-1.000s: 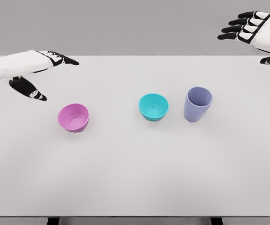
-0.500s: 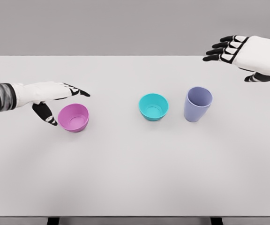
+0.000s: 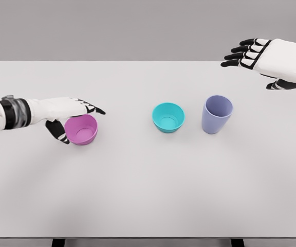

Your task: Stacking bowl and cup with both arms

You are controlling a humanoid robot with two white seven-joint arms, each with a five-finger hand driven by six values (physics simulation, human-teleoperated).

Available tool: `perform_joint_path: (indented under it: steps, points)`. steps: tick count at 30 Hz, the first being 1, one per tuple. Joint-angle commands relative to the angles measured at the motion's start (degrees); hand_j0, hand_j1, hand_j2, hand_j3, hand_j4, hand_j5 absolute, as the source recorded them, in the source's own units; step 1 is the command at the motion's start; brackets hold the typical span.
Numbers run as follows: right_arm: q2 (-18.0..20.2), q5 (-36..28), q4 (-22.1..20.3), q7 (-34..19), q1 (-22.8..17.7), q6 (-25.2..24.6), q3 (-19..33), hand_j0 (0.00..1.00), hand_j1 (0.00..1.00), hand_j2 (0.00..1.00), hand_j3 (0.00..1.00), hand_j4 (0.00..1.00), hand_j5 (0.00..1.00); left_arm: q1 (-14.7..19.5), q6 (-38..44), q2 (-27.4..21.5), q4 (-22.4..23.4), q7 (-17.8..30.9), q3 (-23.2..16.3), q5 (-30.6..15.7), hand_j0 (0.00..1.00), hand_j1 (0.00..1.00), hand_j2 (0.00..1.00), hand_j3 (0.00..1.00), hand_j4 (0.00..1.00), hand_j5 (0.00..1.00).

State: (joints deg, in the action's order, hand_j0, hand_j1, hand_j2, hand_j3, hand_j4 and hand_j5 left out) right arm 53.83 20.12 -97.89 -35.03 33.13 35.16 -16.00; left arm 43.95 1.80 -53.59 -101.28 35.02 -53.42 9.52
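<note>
A pink bowl [image 3: 81,129] sits upright on the white table [image 3: 148,185] at the left. My left hand [image 3: 76,119] is right at it, fingers stretched over its far rim and thumb by its near left side, open and not closed on it. A teal bowl [image 3: 168,117] stands near the middle, with a lavender cup [image 3: 216,114] upright just to its right. My right hand [image 3: 251,59] hovers open above the table's far right, behind and to the right of the cup.
The table's front edge runs along the bottom of the view, with dark legs [image 3: 58,242] below it. A plain grey wall lies behind the far edge.
My left hand dropped and moved right until its fingers bracket the pink bowl. My right hand came down and left over the first half second, then held. Bowls and cup stayed put.
</note>
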Motion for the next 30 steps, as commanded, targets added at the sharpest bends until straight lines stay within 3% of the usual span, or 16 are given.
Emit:
perform_joint_path:
  steps: [1,30]
  points:
    - [0.05,-0.25,-0.02,0.03,0.00,-0.16,0.09,1.00,1.00,1.00,1.00,1.00,1.00,0.00,0.05,0.59,0.12,-0.02,-0.28,0.41,1.00,1.00,1.00,1.00,1.00,1.00]
    - [0.14,-0.25,0.07,0.03,0.26,-0.16,0.26,1.00,1.00,1.00,1.00,1.00,1.00,-0.62,0.05,0.95,3.11,-0.02,-1.42,2.35,1.00,1.00,1.00,1.00,1.00,1.00]
